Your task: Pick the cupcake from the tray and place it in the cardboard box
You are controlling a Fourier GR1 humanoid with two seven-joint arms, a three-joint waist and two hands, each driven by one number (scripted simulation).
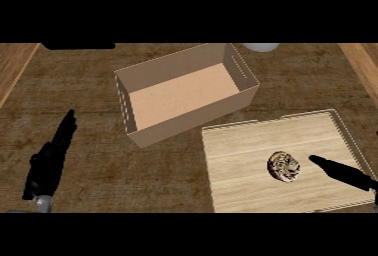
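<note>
One cupcake point(284, 166) sits on the wooden tray point(244, 150), right of the tray's centre. The cardboard box point(184, 95) stands open just beside the tray's upper-left corner, nothing visible inside it. Right hand point(341, 172) comes in from the right edge over the tray, fingers straight and released, tip near the cupcake but apart from it. Left hand point(50, 157) is at the left over the counter point(88, 75), fingers straight, holding nothing, well apart from the box.
</note>
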